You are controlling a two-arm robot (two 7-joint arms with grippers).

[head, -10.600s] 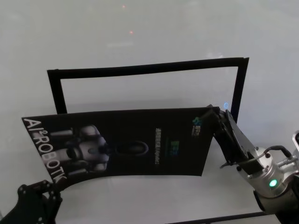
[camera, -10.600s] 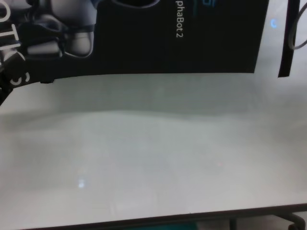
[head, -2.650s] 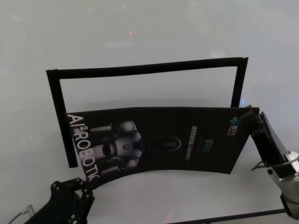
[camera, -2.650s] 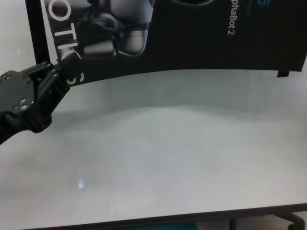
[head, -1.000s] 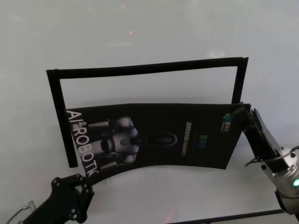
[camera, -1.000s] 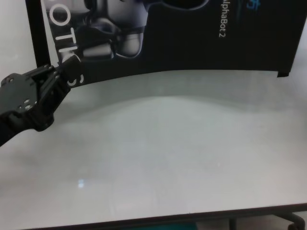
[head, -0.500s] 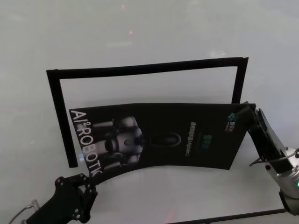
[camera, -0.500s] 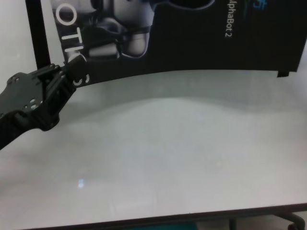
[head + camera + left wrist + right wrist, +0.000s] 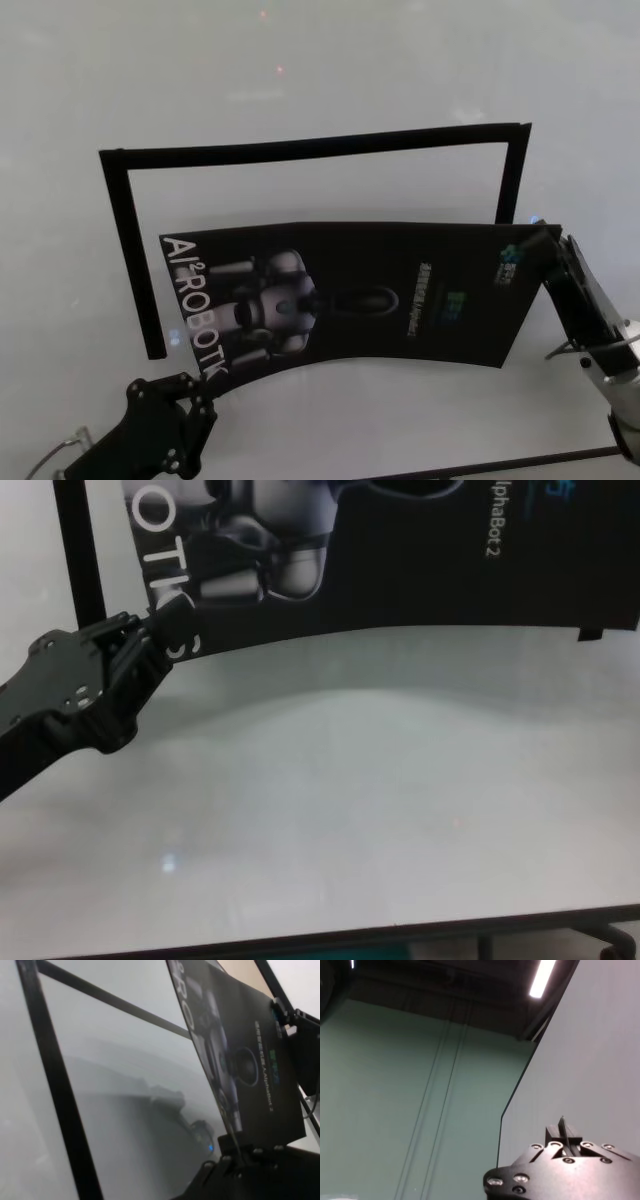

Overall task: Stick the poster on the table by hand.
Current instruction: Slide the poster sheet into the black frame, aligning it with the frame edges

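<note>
I'm carrying the poster (image 9: 360,295) above the table (image 9: 300,60), in front of the taped black frame (image 9: 300,148) and overlapping its near part. It's a thin, glossy sheet, light and floppy: the near edge bows upward between my two grips, so it will sag or buckle if I slacken tension, and the gloss looks likely to slip. Corners and short edges are the sensible places to hold, and that's where I am. The left gripper (image 9: 150,632) is clamped on the poster's near-left corner by the "ROBOTICS" lettering, forearm reaching in from low left. The right gripper (image 9: 545,240) sits at the far-right corner; it looks pinched on the edge, though the contact is partly hidden, with its arm angled up from the right
</note>
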